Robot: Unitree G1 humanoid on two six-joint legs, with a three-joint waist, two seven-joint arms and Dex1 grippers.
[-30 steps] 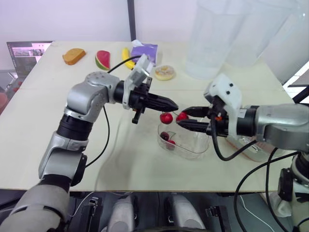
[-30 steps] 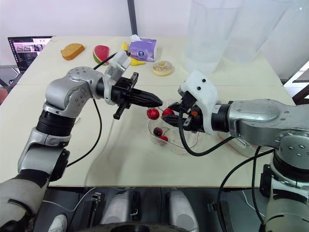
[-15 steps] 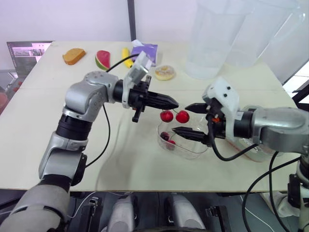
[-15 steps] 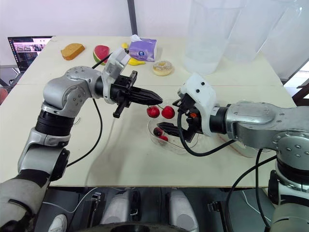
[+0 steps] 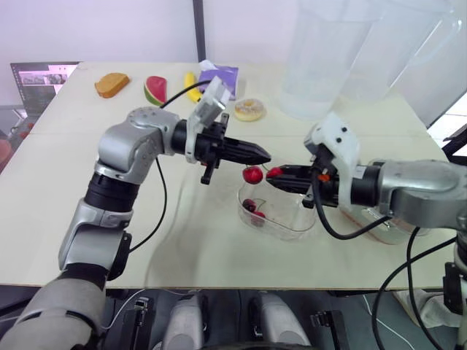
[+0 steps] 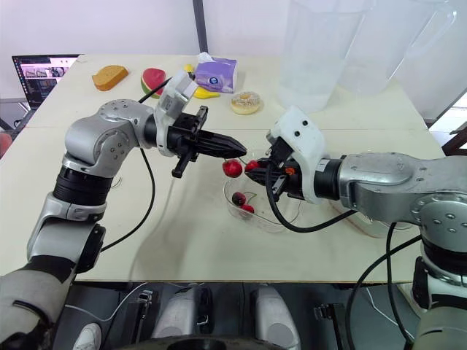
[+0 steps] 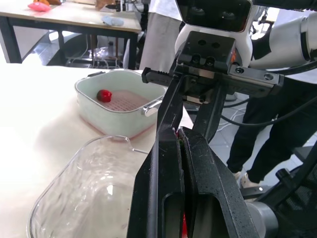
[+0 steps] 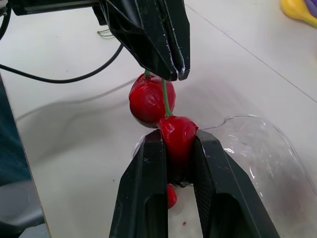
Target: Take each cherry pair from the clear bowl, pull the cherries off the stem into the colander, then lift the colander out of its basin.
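- We hold the cherry pair in the air between our two arms, above the far left rim of the clear bowl at mid-table.
- Our left gripper is pinched fully closed on the top of the green stem, and both cherries hang beneath its tips.
- The change: half a second ago our right gripper gaped wide, with one finger above the fruit and one below. It has now closed and clamps the right-hand cherry between its fingers.
- The left-hand cherry hangs free, just apart from its twin.
- With stem and fruit both secured, we judge the pull can begin.
- The pair hangs over the bowl, though, not over the colander. The colander sits in its basin on the table to the right of the bowl, with one loose cherry in it.
- As we read it, a plucked cherry must travel right before we let go, or it will drop back into the bowl.
- More cherries wait in the bowl, so by our reckoning lifting out the colander is some way off.
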